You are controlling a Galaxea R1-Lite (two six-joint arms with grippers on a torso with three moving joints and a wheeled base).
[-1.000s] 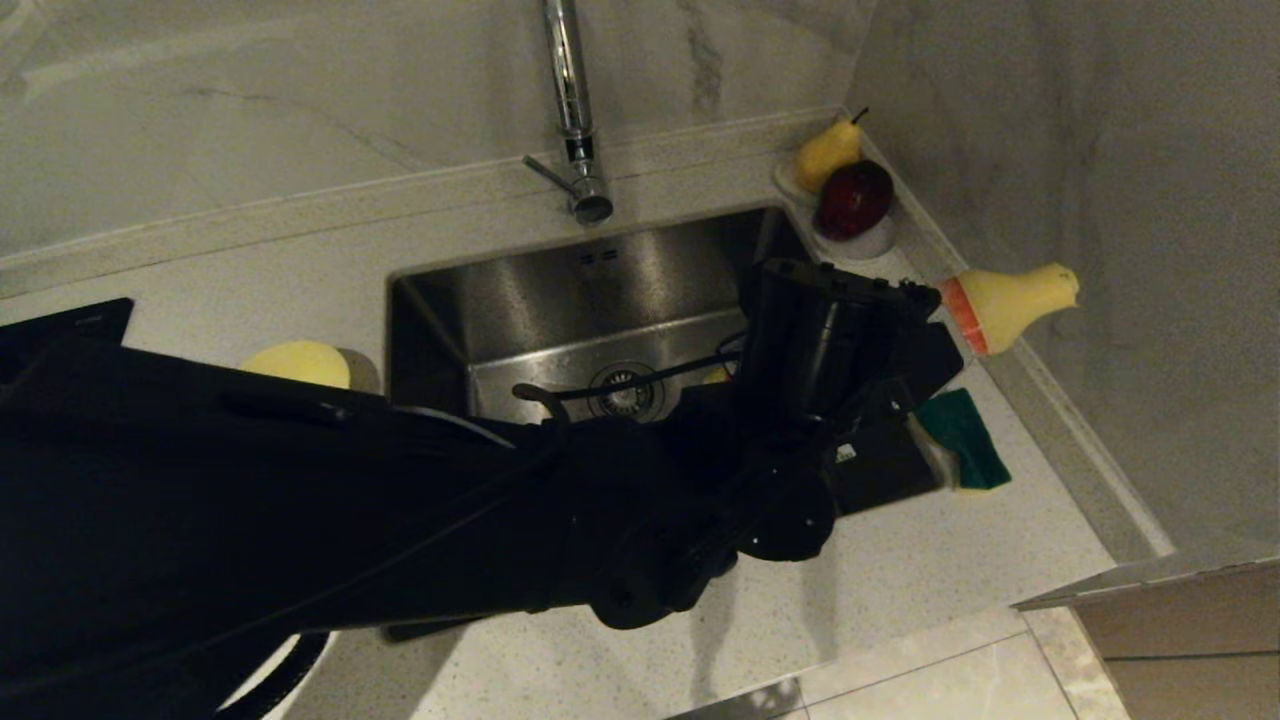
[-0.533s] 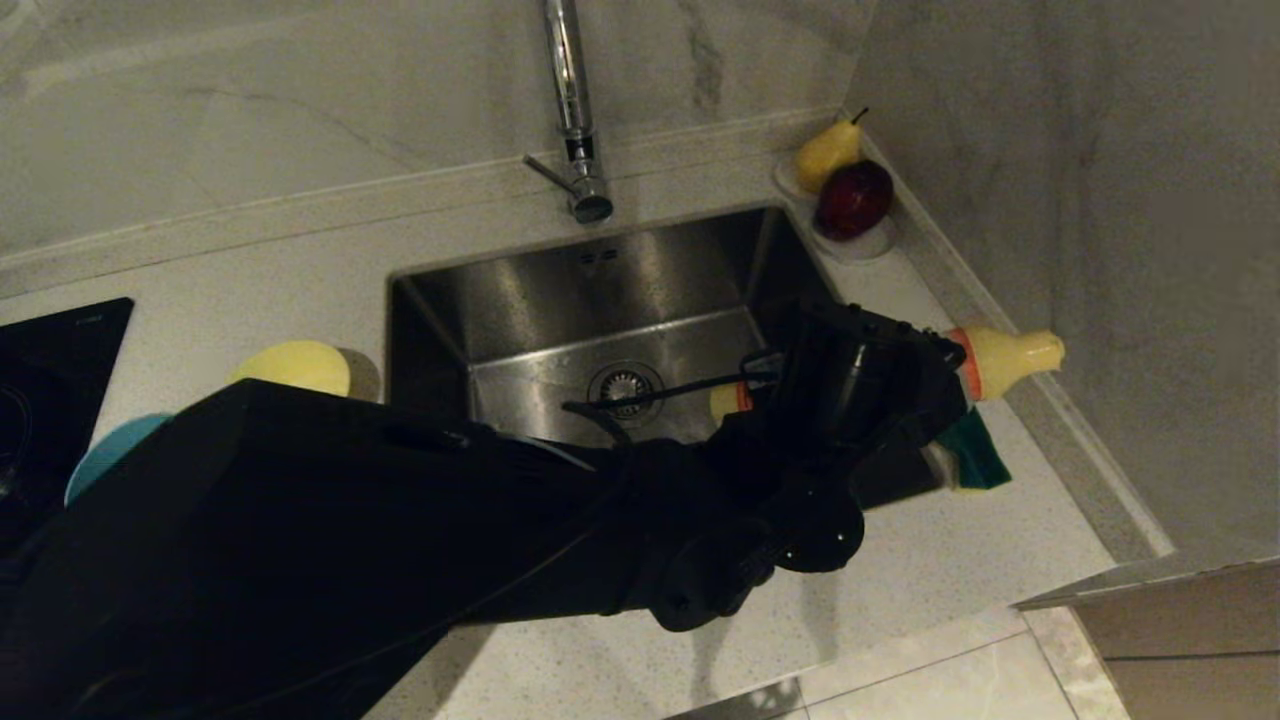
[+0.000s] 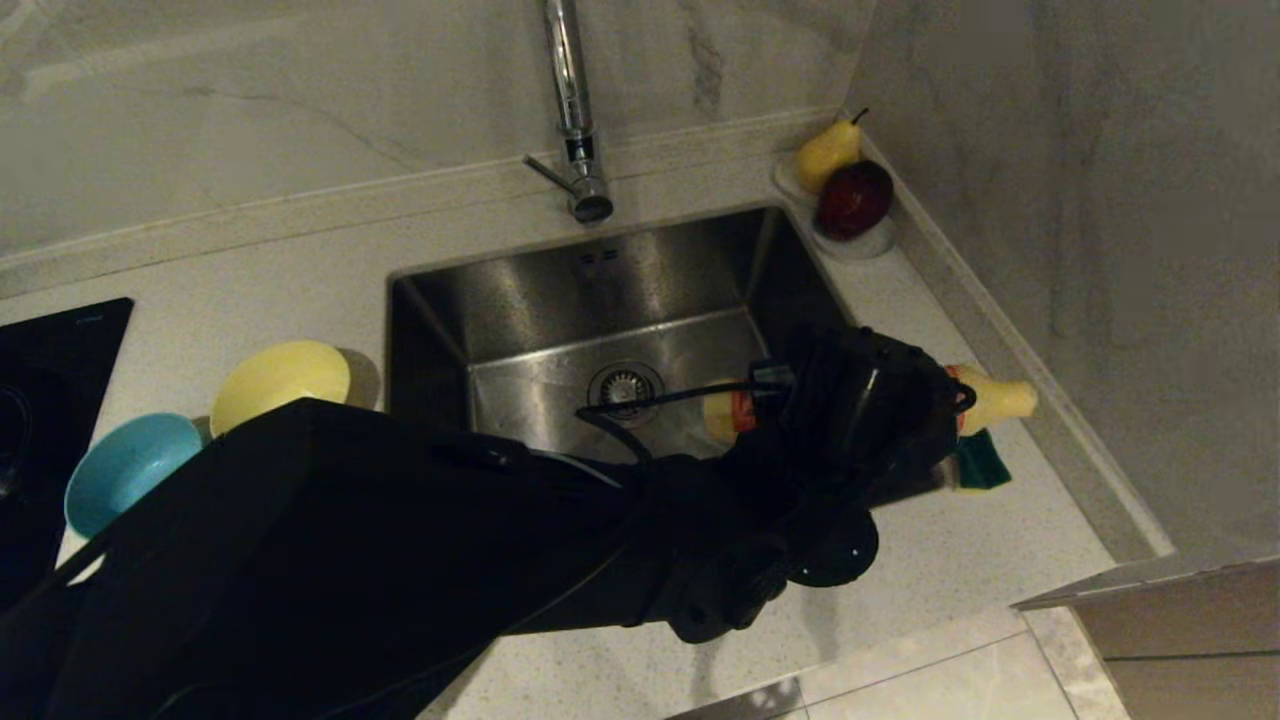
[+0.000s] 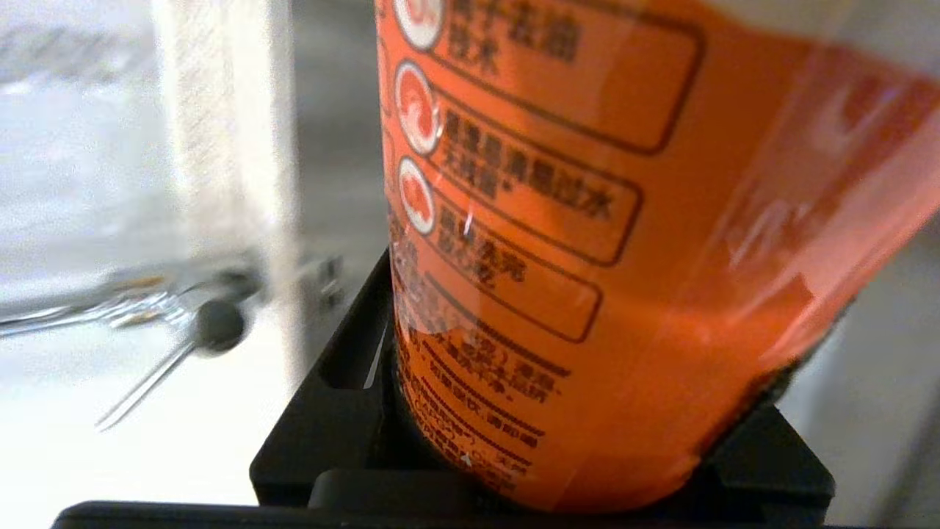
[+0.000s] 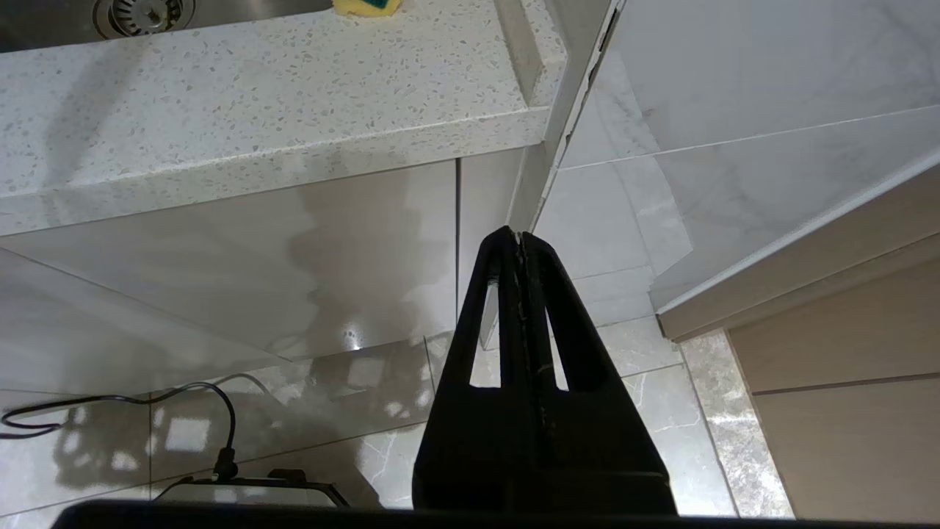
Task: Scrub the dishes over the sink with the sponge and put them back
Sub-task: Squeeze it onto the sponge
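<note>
Head view: left gripper (image 3: 860, 405) clamped on detergent bottle (image 3: 985, 398), now tilted lower across sink (image 3: 600, 290) edge; sponge (image 3: 978, 462) beside it, unsoaped. Right gripper (image 5: 518, 239) closed, parked in front of counter.

I see an orange label on the bottle (image 4: 587, 257), Chinese characters in outlined boxes beside round white icons, finer Chinese print below, too blurred for me to read.
</note>
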